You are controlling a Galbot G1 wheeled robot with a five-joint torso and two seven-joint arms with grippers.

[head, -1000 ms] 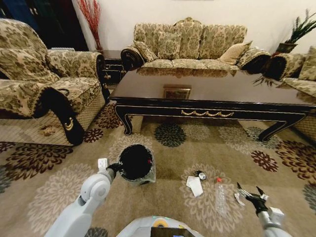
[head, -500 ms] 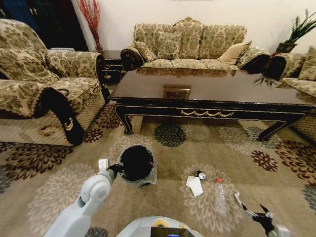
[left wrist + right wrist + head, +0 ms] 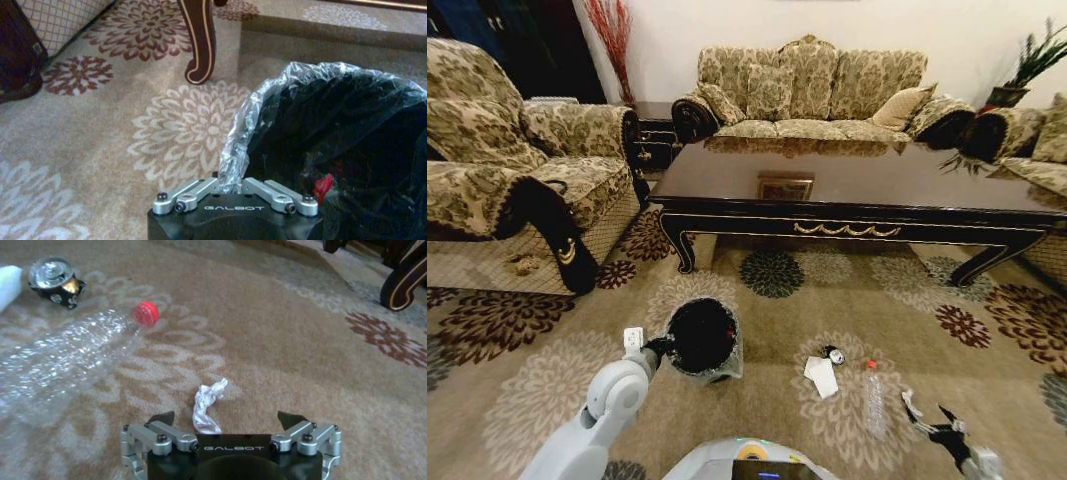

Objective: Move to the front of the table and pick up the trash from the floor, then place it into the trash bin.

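Carpet [image 3: 293, 365] — right claw [image 3: 227, 421] spread over crumpled paper [image 3: 207, 407].

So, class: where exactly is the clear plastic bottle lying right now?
In the head view the bottle lies on the carpet right of centre, between the folded white paper and the right gripper, red cap toward the table.

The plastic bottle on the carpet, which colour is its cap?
The bottle has a red cap, clearest in the right wrist view.
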